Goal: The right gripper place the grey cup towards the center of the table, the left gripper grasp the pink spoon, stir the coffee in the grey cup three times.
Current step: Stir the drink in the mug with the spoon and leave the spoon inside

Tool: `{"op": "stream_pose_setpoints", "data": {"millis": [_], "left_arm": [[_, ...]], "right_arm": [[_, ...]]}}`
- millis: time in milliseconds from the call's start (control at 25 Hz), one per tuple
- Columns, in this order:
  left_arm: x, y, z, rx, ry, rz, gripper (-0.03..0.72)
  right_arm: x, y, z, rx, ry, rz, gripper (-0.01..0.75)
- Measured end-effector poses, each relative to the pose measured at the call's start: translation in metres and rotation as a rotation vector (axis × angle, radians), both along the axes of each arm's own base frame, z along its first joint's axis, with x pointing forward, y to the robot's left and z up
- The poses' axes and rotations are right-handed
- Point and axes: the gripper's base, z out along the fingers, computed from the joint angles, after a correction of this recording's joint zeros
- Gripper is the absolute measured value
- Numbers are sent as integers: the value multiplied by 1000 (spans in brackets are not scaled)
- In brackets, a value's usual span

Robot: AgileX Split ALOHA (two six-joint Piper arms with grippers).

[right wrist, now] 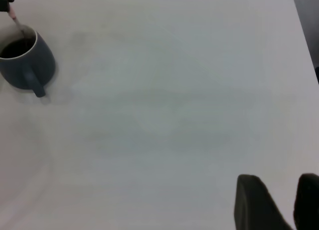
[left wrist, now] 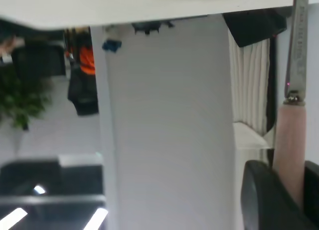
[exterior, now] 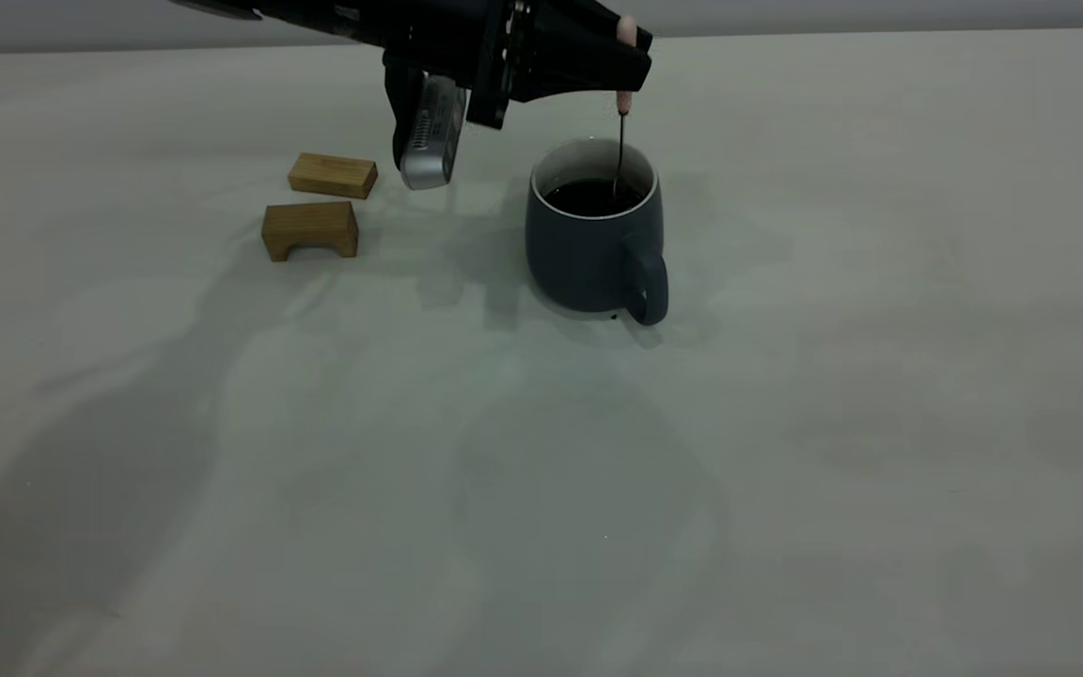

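The grey cup [exterior: 593,244] stands upright near the middle of the table [exterior: 786,423], its handle toward the camera, with black coffee [exterior: 593,196] inside. Directly above it, my left gripper [exterior: 631,66] is shut on the pale handle of the pink spoon [exterior: 621,132]. The spoon hangs vertically with its bowl dipped in the coffee. In the left wrist view the spoon handle [left wrist: 289,145] sits between the black fingers [left wrist: 264,200]. My right gripper [right wrist: 289,205] is outside the exterior view; it hovers open and empty over bare table, far from the cup [right wrist: 27,65].
Two tan wooden blocks lie left of the cup: a flat one [exterior: 332,175] and an arched one [exterior: 309,228]. The left arm and its camera module [exterior: 431,136] hang over the table between blocks and cup.
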Motion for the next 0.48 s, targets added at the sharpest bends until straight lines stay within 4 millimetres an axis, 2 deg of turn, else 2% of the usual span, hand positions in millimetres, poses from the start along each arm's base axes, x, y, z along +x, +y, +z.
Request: {"op": "stream_pose_setpoints", "data": {"millis": [200,320,480], "left_arm": [[-5,-1,-5,70,220,27,159],[-5,3,-10,136,197,21,159],[-1,7,-12,148,51,-1,159]], "right_arm": [[0,0,0,0,0,0,238],[0,0,0,0,0,0,238],[0,0,0,0,0,0,238]]}}
